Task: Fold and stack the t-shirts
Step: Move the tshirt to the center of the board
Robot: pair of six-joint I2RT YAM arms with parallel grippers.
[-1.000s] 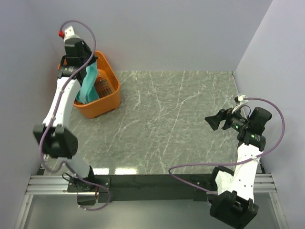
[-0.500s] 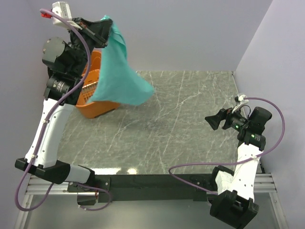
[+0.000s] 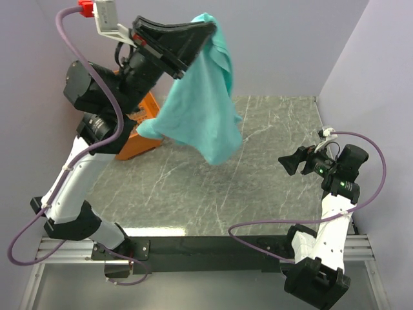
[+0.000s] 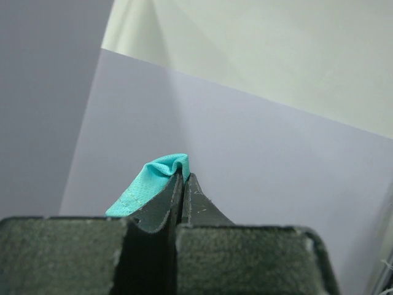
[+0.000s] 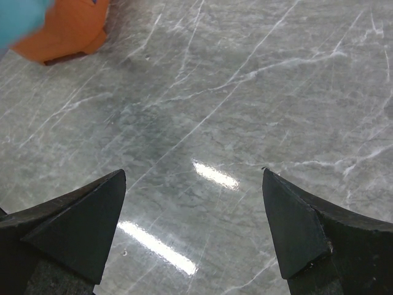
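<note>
A teal-green t-shirt (image 3: 200, 106) hangs in the air from my left gripper (image 3: 208, 26), which is raised high and shut on its top edge. The cloth drapes down over the table's back left part, its lower tip above the surface. In the left wrist view the jaws are pressed together with a fold of the teal t-shirt (image 4: 156, 178) pinched at their tips. My right gripper (image 3: 284, 162) is open and empty, held low over the table's right side; its fingers (image 5: 80, 227) stand wide apart.
An orange plastic basket (image 3: 139, 139) stands at the table's back left, mostly hidden behind my left arm; it also shows in the right wrist view (image 5: 61, 27). The grey marble table (image 3: 245, 187) is walled by purple-grey panels at back and sides.
My left gripper has lifted the t-shirt out of the basket and swung it up and to the right over the table. The right arm has not moved.
</note>
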